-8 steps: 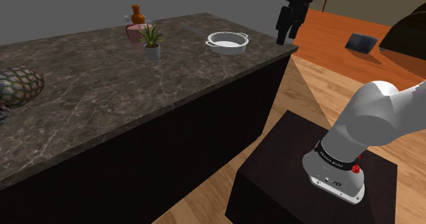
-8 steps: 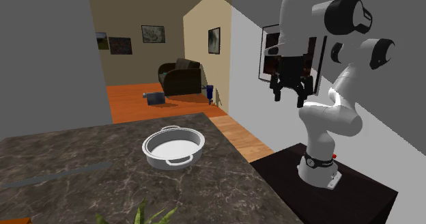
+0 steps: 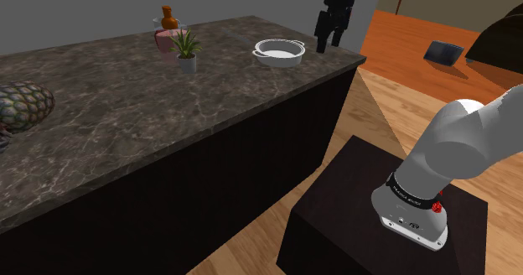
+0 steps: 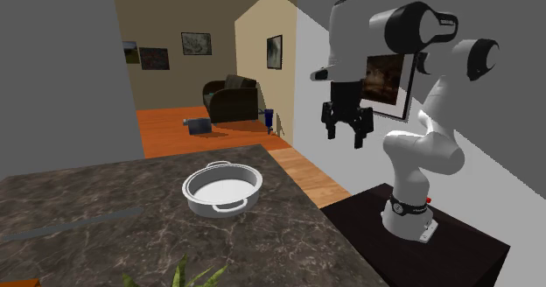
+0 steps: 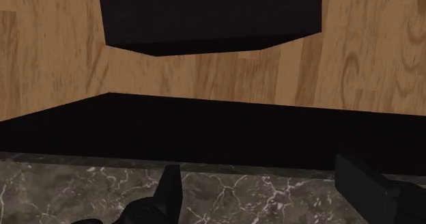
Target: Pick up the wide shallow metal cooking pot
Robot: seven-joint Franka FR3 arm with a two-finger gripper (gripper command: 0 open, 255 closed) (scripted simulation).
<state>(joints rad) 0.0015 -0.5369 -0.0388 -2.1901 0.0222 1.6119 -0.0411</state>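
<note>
My gripper, fingers spread wide and empty, has moved from beyond the counter to over its edge. The pot sits below it, further in. The approach is narrowing, with the descent still to come.

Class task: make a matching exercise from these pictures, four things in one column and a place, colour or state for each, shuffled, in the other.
1 pot
2 gripper
3 potted plant
4 stand

A dark box on the wooden floor
B open, in the air
C white inside, near the counter corner
D green, leafy

Pairs: 1-C, 2-B, 3-D, 4-A
</note>
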